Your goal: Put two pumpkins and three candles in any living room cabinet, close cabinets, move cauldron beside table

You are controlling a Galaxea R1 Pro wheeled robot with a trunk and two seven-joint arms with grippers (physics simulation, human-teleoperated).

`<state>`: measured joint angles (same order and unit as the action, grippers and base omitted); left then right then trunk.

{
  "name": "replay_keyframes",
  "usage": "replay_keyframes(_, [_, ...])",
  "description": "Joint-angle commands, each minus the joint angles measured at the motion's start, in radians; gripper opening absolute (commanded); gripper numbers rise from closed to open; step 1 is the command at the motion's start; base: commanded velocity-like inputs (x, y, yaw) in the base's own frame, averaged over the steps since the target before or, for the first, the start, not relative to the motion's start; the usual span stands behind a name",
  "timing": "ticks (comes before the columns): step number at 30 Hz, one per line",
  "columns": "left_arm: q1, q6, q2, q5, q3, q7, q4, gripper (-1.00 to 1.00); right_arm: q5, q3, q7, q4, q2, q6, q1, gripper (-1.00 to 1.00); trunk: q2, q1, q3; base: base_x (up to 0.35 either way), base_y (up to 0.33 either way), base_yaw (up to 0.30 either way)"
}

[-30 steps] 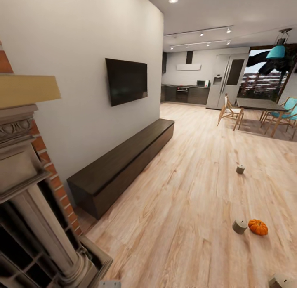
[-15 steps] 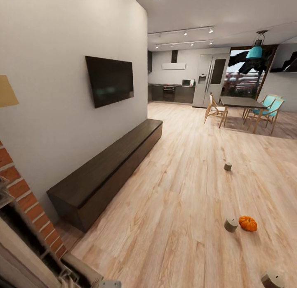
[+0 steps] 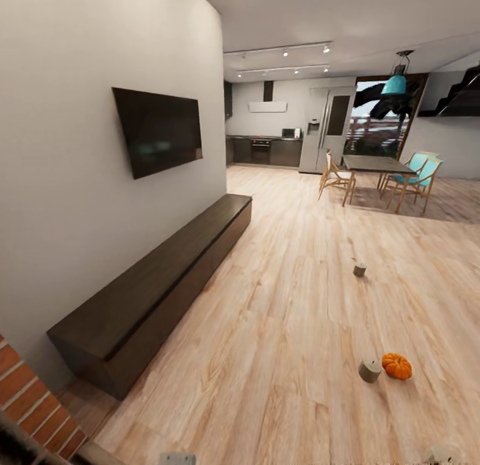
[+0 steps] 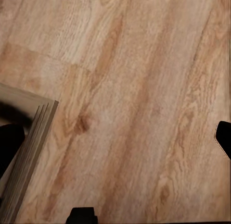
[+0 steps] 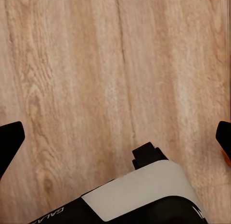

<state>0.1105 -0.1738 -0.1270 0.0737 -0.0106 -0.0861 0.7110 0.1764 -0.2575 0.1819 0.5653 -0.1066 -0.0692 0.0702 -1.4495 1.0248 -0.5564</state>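
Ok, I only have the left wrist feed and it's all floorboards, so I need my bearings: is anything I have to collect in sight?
Observer: Yes. In the head view a pumpkin lies on the floor ahead to the right, with the near candle just beside it.
Operator: Any other candle out there?
Observer: The far candle stands alone, farther along the floor toward the dining table.
Operator: And the cabinet?
Observer: The long dark cabinet runs along the left side under the TV, with no drawer pulled out.
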Motion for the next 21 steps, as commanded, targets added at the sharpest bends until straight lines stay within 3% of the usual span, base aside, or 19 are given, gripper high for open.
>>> replay_keyframes(1, [0.0,-0.006,0.0,0.008,-0.001,-0.004,0.002,1.0,0.008,-0.002,0.002,0.002,-0.001,-0.004,0.0,1.0,0.0,0.0,-0.001,0.194,0.0,-0.285])
replay_keyframes(10, [0.0,-0.007,0.001,0.009,-0.002,-0.004,0.002,1.0,0.008,-0.002,0.002,0.002,-0.001,-0.003,0.0,1.0,0.0,0.0,-0.001,0.29,0.0,-0.271])
replay_keyframes(21, [0.0,-0.007,0.001,0.009,-0.002,-0.004,0.002,1.0,0.008,-0.002,0.002,0.002,-0.002,-0.003,0.0,1.0,0.0,0.0,-0.001,0.306,-0.078,-0.027])
